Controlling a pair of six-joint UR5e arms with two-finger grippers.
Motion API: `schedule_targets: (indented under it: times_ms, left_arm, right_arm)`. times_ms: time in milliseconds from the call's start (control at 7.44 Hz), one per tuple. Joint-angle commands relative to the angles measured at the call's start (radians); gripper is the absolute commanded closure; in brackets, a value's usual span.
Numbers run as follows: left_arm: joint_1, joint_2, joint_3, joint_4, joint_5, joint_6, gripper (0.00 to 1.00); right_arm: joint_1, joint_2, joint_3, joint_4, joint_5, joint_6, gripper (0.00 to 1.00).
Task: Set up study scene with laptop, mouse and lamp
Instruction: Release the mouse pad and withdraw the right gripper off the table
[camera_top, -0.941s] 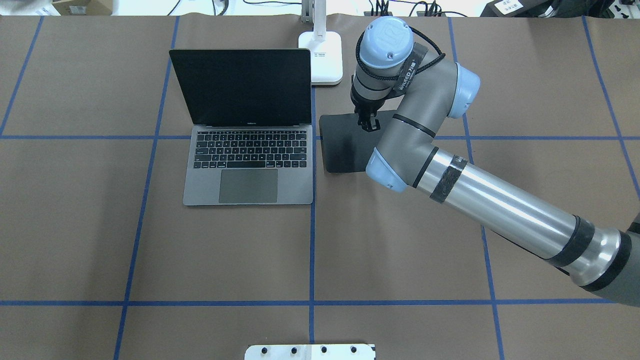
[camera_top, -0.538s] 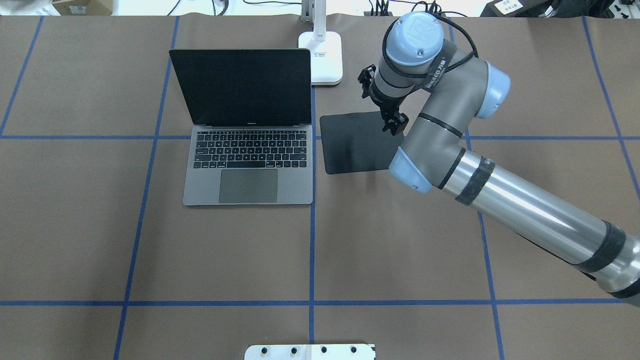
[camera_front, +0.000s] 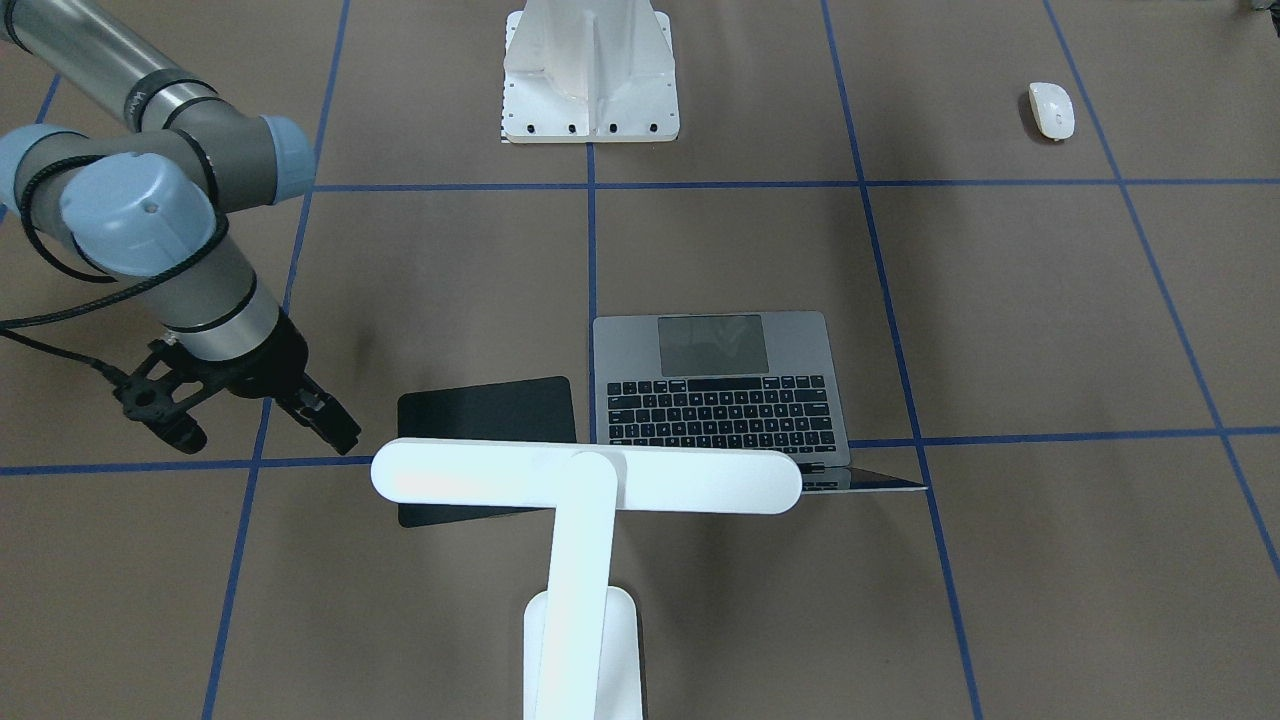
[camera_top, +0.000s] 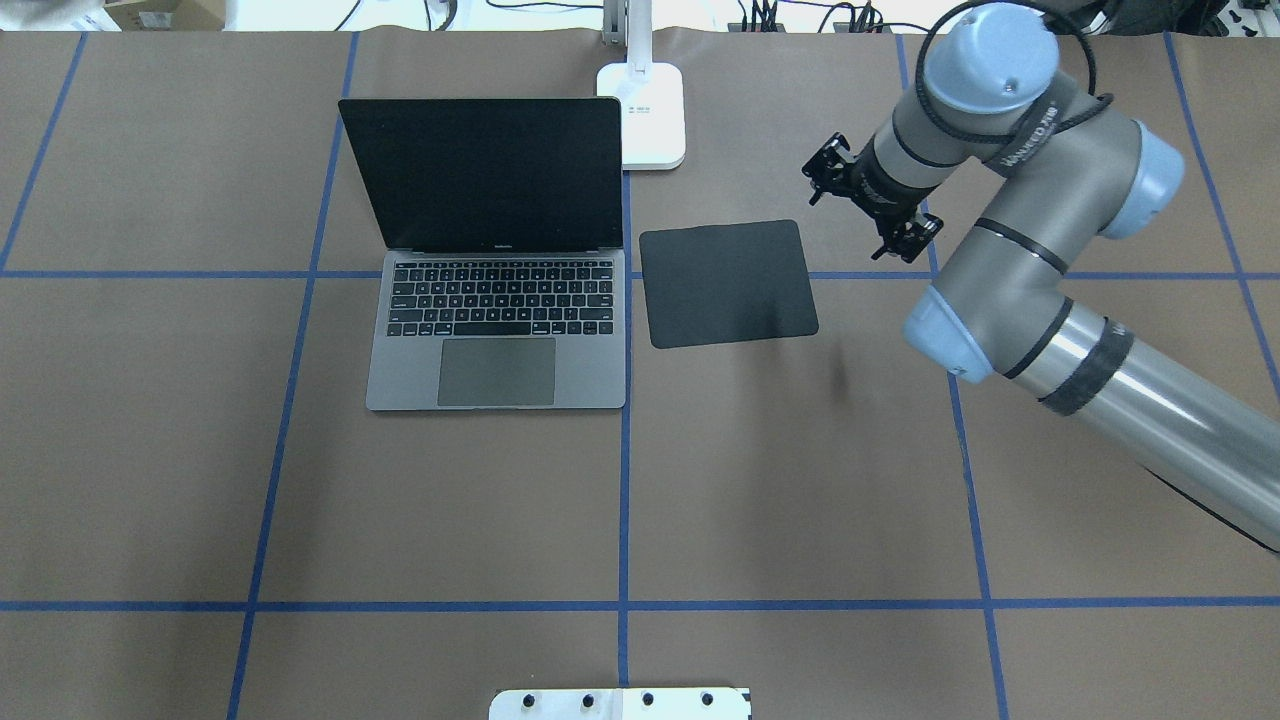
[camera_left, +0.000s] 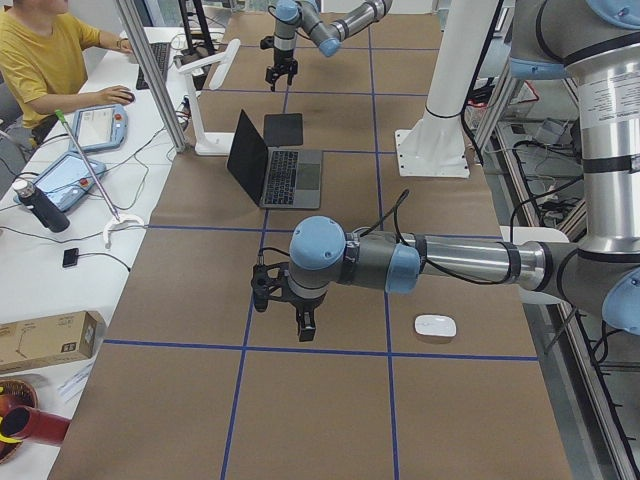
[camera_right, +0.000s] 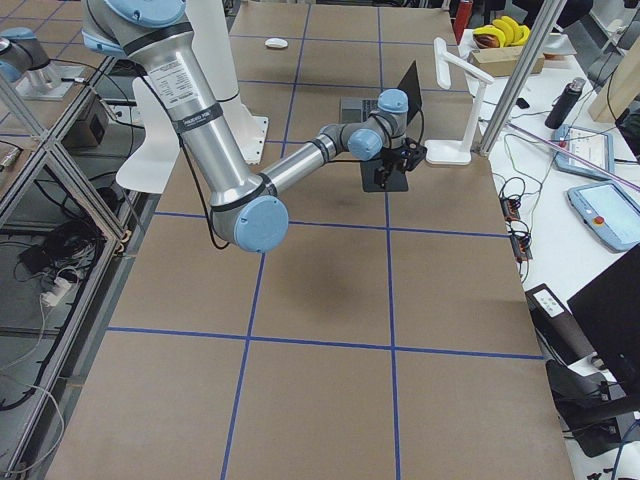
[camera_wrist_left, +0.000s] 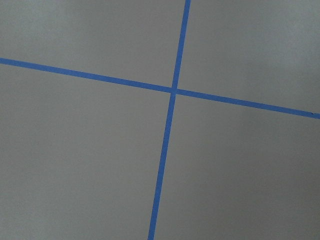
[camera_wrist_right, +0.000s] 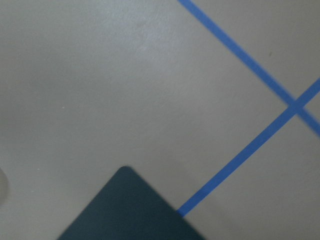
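The grey laptop (camera_top: 497, 330) stands open at the table's far middle, screen dark. The white T-shaped lamp (camera_front: 585, 480) stands behind it, its base (camera_top: 645, 110) next to the screen's right corner. The white mouse (camera_front: 1051, 108) lies alone near the robot's left side, outside the overhead view. My right gripper (camera_top: 908, 238) hangs above the table just right of the black mat (camera_top: 728, 283) and holds nothing; its fingers show edge-on, so I cannot tell whether it is open or shut. My left gripper (camera_left: 302, 325) hovers beside the mouse (camera_left: 435, 325), apart from it; I cannot tell whether it is open or shut.
The white bolted pedestal (camera_front: 590, 80) stands at the robot's edge of the table. Blue tape lines cross the brown table cover. A person sits at a side desk (camera_left: 40, 60) beyond the lamp.
My right arm has swung to the right and lifted off the black mat, which lies unmoved. The laptop and the lamp have not moved.
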Motion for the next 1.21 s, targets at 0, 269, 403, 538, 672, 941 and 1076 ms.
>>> schedule_targets:
  times_ms: [0, 269, 403, 538, 672, 941, 1076]
  left_arm:
    - [0.003, 0.054, -0.022, -0.161, -0.097, -0.005, 0.00]
    - [0.018, 0.112, -0.036, -0.229, -0.286, -0.007, 0.00]
    - [0.075, 0.168, -0.036, -0.308, -0.217, -0.015, 0.00]
    - [0.154, 0.211, -0.038, -0.364, -0.142, -0.057, 0.00]
    - [0.272, 0.264, -0.036, -0.466, -0.036, -0.171, 0.00]
    - [0.505, 0.408, -0.034, -0.678, 0.100, -0.377, 0.00]
    - [0.605, 0.452, -0.033, -0.748, 0.130, -0.462, 0.00]
  right_arm:
    - [0.106, -0.169, 0.080, -0.002, 0.071, -0.355, 0.00]
    - [0.218, -0.295, 0.082, -0.001, 0.116, -0.663, 0.00]
    - [0.267, -0.345, 0.081, -0.001, 0.137, -0.785, 0.00]
    - [0.310, -0.385, 0.084, 0.001, 0.159, -0.842, 0.00]
    - [0.347, -0.425, 0.090, 0.004, 0.179, -0.914, 0.00]
    - [0.381, -0.465, 0.096, 0.009, 0.194, -0.946, 0.00]
    - [0.395, -0.475, 0.097, 0.009, 0.196, -0.961, 0.00]
